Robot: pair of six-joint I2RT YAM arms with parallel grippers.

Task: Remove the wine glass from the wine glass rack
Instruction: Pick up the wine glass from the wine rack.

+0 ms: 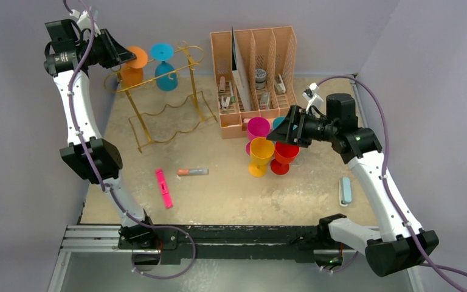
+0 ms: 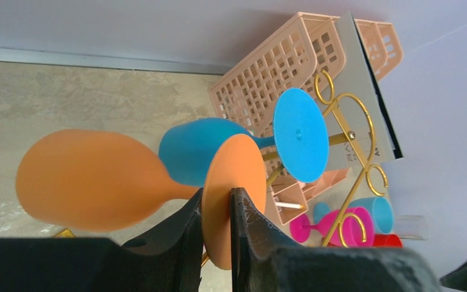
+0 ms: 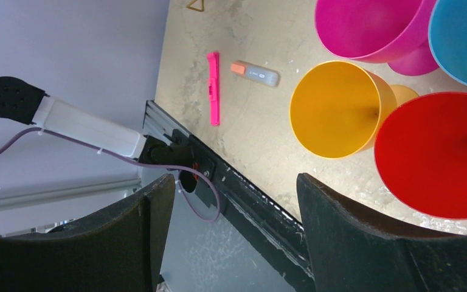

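Observation:
The gold wire wine glass rack (image 1: 165, 108) stands at the back left. Two glasses hang upside down from its top rails. One is an orange wine glass (image 1: 132, 73) and the other a blue wine glass (image 1: 166, 78). My left gripper (image 1: 121, 56) is at the rack's left end, shut on the orange glass's round foot. In the left wrist view the gripper (image 2: 217, 207) has one finger on each face of that foot, with the orange bowl (image 2: 91, 179) to the left. The blue glass (image 2: 200, 149) and gold rails (image 2: 354, 106) lie beyond. My right gripper (image 1: 278, 135) is open and holds nothing.
A peach desk organiser (image 1: 252, 73) stands at the back centre. In front of it stand magenta (image 1: 258, 129), yellow (image 1: 261, 155) and red (image 1: 284, 155) glasses, under my right gripper (image 3: 236, 188). A pink box cutter and a marker (image 1: 193, 172) lie mid-table. A pale blue object (image 1: 345, 191) lies at the right.

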